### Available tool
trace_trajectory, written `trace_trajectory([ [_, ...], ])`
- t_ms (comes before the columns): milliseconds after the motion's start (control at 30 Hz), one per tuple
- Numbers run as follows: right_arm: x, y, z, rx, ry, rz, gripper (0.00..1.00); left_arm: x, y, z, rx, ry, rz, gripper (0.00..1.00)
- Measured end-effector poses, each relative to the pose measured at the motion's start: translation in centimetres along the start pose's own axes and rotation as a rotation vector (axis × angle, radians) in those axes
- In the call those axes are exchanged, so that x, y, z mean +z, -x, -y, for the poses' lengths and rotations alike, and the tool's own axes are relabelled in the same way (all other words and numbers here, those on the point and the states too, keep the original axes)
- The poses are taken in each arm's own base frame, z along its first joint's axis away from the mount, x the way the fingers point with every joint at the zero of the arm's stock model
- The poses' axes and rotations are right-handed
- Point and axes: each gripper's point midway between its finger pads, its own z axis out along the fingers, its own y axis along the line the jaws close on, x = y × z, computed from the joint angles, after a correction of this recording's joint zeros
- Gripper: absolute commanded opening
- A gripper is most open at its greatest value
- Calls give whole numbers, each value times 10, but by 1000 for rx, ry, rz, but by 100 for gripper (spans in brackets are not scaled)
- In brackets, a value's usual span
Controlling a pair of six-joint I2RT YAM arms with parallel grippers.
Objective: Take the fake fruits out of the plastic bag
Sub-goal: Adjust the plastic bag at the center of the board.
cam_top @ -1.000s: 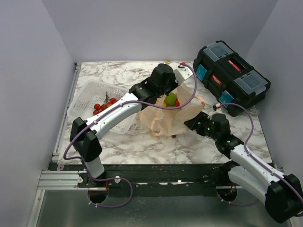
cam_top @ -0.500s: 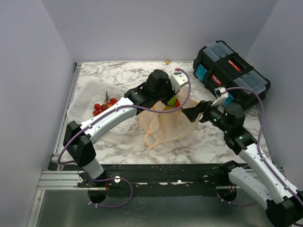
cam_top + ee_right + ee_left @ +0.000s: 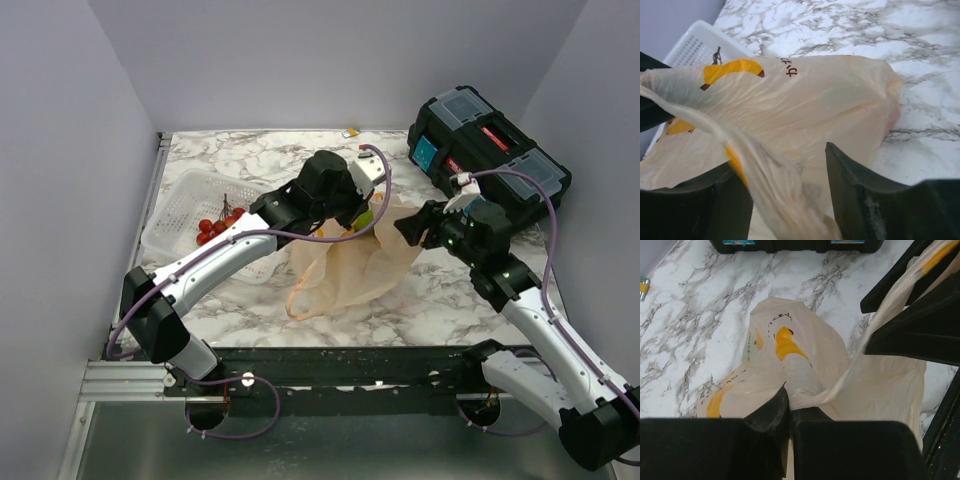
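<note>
Bag (image 3: 350, 268) held up, fruits (image 3: 363, 217) seen inside.
It is pinched tight by the left gripper (image 3: 790, 410); the right gripper (image 3: 785, 170) is spread apart around a strip. Berries (image 3: 215, 223) are seen in the basket (image 3: 180, 205).

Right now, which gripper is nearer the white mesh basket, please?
Left. The left gripper pinches the plastic bag on the side facing the basket; the right gripper is at the bag's far side.

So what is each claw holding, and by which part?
Left claw: shut on a pinch of the thin peach-beige plastic bag, near its top edge. Right claw: open, with a strand of the bag passing through, unclamped.
</note>
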Motion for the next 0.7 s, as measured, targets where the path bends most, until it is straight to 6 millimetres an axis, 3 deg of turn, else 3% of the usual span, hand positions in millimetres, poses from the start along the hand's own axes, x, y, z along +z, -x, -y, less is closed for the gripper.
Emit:
trace_trajectory([
  [67,-3,-1,0,3,-2,-3,24,-4,0,2,-4,-2,-1,19],
  [133,-7,0,-5,8,18,-1,15,-7,1,4,-7,-6,-1,29],
  [200,-13,0,-14,16,63,2,10,-11,1,7,-9,-10,-2,43],
  [333,-19,-16,-25,37,151,-21,3,-27,4,17,-19,-19,7,57],
  [500,-18,-50,-24,85,184,-104,1,-68,7,35,-38,-42,67,59],
  [700,-21,-46,-36,113,246,-91,1,-119,15,81,-110,-140,214,57],
])
